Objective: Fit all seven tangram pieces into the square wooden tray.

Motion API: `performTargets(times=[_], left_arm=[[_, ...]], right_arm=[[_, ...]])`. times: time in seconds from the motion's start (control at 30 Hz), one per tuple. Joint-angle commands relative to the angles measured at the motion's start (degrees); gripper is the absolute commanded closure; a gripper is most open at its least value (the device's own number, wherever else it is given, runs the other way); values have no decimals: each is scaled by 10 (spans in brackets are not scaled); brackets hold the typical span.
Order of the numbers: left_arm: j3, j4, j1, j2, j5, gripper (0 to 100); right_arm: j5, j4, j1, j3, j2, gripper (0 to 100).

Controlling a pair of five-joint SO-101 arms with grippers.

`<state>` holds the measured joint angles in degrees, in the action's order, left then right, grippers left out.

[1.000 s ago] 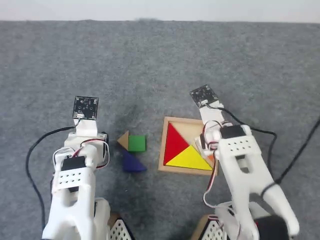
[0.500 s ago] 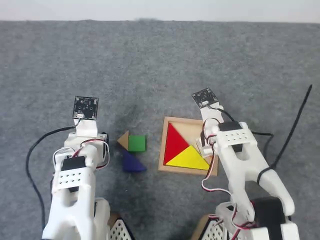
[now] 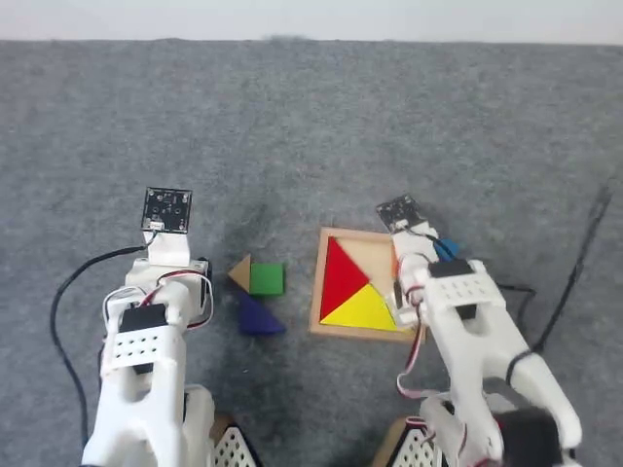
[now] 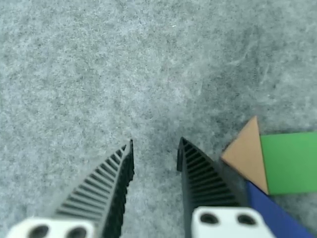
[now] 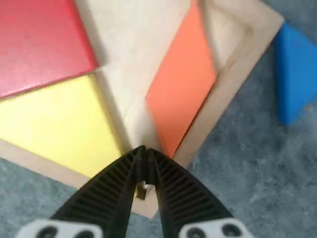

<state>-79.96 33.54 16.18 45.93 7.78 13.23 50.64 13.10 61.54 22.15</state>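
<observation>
The square wooden tray lies right of centre and holds a red triangle and a yellow triangle. In the right wrist view an orange parallelogram also lies in the tray, beside the red triangle and the yellow triangle. My right gripper is shut and empty, just above the tray by the orange piece's corner. A light blue triangle rests on the carpet outside the tray. My left gripper is open over bare carpet, beside a tan triangle, a green square and a dark blue piece.
In the high view the tan triangle, green square and dark blue triangle cluster between the two arms, left of the tray. Grey carpet stretches free toward the far side. Cables trail beside both arm bases.
The right arm has drawn back toward the near side over the tray's right part, and the light blue triangle now shows beside it. The left arm has not moved.
</observation>
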Motion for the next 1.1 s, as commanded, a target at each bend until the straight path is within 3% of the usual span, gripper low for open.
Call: performTargets(times=[0.0, 0.4, 0.53, 0.7, 1.07], left_arm=[[20, 3, -3, 16, -4, 866], [20, 2, -3, 16, -4, 866], [19, 2, -3, 16, -4, 866], [19, 2, -3, 16, -4, 866], [1, -32, -3, 16, -4, 866]], right_arm=[[34, 15, -3, 33, 66, 990], [32, 148, -3, -100, 172, 986], [-10, 183, 0, -193, 138, 985], [-33, 162, -3, -237, 29, 950], [-80, 72, -3, -246, -97, 981]])
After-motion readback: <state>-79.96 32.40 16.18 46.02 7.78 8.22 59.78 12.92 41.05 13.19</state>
